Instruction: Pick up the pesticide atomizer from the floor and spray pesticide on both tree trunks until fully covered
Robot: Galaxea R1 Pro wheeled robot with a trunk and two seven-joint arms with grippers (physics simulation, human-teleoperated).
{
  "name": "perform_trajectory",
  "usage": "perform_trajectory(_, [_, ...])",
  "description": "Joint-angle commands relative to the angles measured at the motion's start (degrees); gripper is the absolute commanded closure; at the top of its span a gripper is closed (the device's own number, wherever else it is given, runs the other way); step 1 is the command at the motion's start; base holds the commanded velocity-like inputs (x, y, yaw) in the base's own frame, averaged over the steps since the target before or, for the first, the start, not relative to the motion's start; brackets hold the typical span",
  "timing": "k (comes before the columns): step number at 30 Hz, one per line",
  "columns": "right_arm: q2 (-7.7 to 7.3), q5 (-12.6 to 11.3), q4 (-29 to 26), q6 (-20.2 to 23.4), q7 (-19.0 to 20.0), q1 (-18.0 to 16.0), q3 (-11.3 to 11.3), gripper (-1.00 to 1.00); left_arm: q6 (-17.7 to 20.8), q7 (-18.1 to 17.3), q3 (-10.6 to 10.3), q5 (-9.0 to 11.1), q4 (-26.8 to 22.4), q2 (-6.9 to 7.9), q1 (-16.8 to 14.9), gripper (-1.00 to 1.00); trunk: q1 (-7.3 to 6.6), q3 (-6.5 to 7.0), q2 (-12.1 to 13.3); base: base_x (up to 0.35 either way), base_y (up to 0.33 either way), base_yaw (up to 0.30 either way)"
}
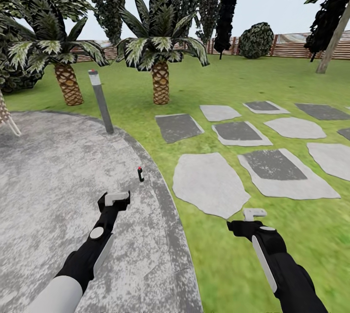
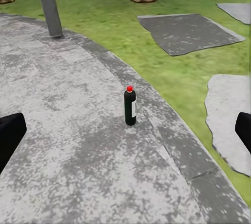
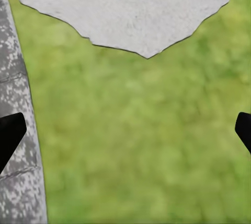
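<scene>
Pesticide atomizer: small dark bottle with red cap, upright on the stone patio near its curved grass-side edge. Likely light, rigid, smooth, tippable; best taken around mid-body. Left gripper and right gripper fingers spread, empty.

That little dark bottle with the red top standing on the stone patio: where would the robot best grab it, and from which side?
Probably around the straight middle of the dark bottle, below its red cap. It stands upright on the stone patio with nothing crowding it, so a level approach from the robot's side looks easiest. The left tool is nearest and its wrist camera already faces the bottle, fingers spread wide.
</scene>
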Motion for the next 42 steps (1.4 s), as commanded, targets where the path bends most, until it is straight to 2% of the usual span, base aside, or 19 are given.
perform_trajectory(1, [0.0, 0.0, -0.01, -0.01, -0.01, -0.01, 0.0, -1.0, -0.17, 0.0, 0.01, 0.0, 0.0, 0.0, 0.0, -1.0, 0.0, -0.05, 0.0, 0.0, 0.0, 0.0])
perform_trajectory(10, [0.01, 0.0, -0.01, -0.02, 0.02, -0.01, -0.01, -1.0, -0.45, -0.03, 0.05, 0.0, 0.0, 0.0, 0.0, -1.0, 0.0, -0.15, 0.0, 0.06, 0.0, 0.0])
perform_trajectory(42, [-0.01, 0.0, -0.01, -0.01, 0.03, 0.04, 0.07, -1.0, -0.46, -0.17, -0.03, 0.0, 0.0, 0.0, 0.0, -1.0, 0.0, -0.16, 0.0, 0.332, 0.0, 0.0])
